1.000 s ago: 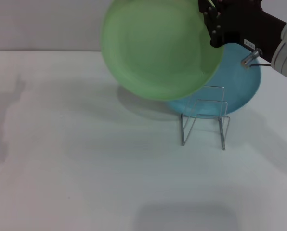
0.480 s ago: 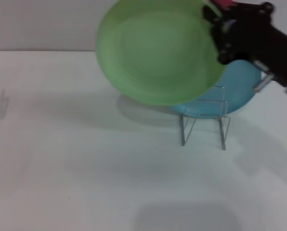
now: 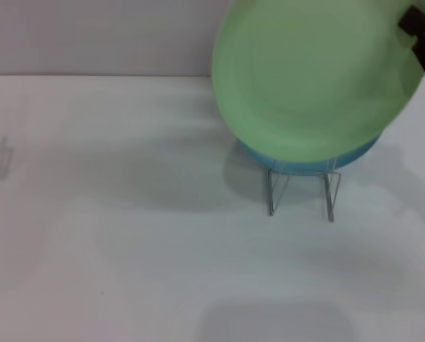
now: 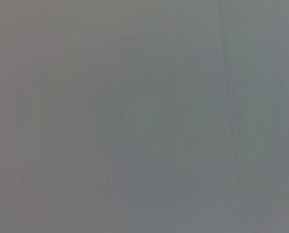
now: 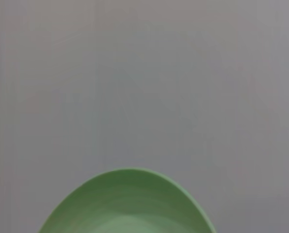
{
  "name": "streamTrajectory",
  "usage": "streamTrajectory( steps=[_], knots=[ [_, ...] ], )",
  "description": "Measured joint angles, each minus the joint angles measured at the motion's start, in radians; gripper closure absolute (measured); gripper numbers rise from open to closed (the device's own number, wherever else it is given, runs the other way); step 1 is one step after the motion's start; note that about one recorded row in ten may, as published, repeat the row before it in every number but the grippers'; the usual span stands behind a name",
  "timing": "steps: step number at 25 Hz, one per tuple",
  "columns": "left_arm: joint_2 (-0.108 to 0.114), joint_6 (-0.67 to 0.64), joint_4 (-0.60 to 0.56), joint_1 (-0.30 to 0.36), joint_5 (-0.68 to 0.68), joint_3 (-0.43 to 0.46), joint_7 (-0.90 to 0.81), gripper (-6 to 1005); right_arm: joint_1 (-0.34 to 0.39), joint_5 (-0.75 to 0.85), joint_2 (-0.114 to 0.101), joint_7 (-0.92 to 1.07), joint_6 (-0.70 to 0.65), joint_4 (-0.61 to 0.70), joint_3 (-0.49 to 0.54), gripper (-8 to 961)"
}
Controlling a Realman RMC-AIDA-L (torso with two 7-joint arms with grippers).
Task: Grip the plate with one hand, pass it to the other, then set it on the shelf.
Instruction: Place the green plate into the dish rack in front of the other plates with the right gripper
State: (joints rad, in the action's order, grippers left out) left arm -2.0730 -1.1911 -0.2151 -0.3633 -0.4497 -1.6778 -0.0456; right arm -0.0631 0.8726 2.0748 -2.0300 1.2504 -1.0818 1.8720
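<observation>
— Above the wire shelf (image 3: 301,191) we see the light green plate (image 3: 316,75), held up in the air and tilted so its hollow face looks toward our head camera. Where does it sit against the rest?

— Its lower rim hangs over the light blue plate (image 3: 305,160), which stands in the shelf and shows only as a thin blue crescent under the green one. We cannot tell whether the two plates touch.

— And what holds it?

— Our right claw (image 3: 421,44), a black piece at the right edge of the head view, sits on the plate's right rim. It looks clenched on that rim, though only a small part of it shows. In the right wrist view we see just the green plate's curved edge (image 5: 127,204) against a plain grey wall (image 5: 144,73).

— Our left claw?

— We do not see it in any view; the left wrist view shows only a flat grey surface.

— Below all that?

— The white bench (image 3: 127,249) carries the shelf, with the plate's soft shadow lying to the left of the shelf.
</observation>
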Motion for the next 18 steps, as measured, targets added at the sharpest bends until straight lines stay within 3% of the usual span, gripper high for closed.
streamTrajectory(
  steps=[7, 18],
  knots=[
    [0.0, 0.061, -0.004, -0.009, -0.003, -0.014, 0.015, 244, -0.015, 0.165, 0.003, -0.123, 0.128, 0.012, 0.138, 906],
    [0.001, 0.099, -0.005, -0.009, -0.001, -0.015, 0.03, 244, -0.043, 0.173, 0.0, -0.363, 0.178, 0.01, 0.167, 907]
  ],
)
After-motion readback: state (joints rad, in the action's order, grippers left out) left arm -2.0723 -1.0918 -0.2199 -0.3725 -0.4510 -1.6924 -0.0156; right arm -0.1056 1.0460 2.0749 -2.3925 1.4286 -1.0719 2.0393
